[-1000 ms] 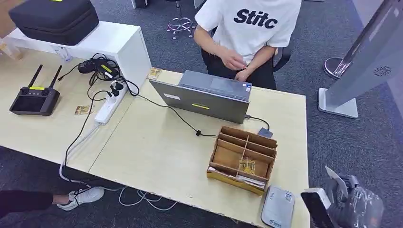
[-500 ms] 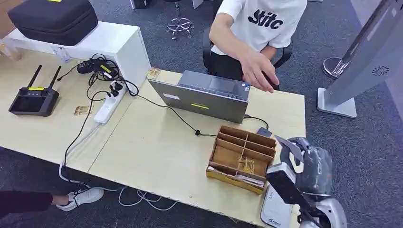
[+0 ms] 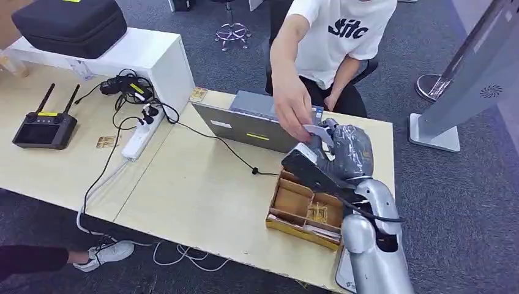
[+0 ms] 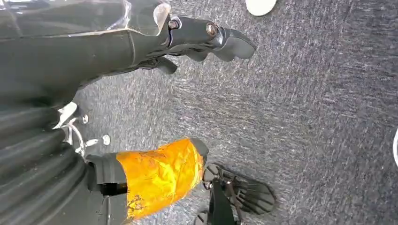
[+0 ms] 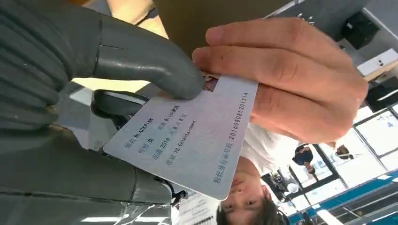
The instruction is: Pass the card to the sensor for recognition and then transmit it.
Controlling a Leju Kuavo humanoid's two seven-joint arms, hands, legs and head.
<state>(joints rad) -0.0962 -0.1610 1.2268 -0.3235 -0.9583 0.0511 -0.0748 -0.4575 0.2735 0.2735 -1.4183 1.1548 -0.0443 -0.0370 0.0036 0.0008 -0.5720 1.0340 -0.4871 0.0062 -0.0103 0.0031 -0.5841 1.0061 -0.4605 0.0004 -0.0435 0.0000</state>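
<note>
The left hand (image 4: 206,37) hangs over grey carpet (image 4: 319,117), its dark fingers held apart with nothing in them. The right hand (image 3: 343,150) is raised above the far right part of the bench (image 3: 202,196), just past the wooden divided box (image 3: 309,208), and pinches the card (image 5: 187,136) between its thick thumb and fingers. A person's hand (image 3: 297,116) reaches over the open laptop (image 3: 257,125) and grips the card's other edge with thumb and fingers, so both hold it at once. Further left on the bench lie a white power strip (image 3: 142,131) and a black controller with two antennas (image 3: 44,128)
</note>
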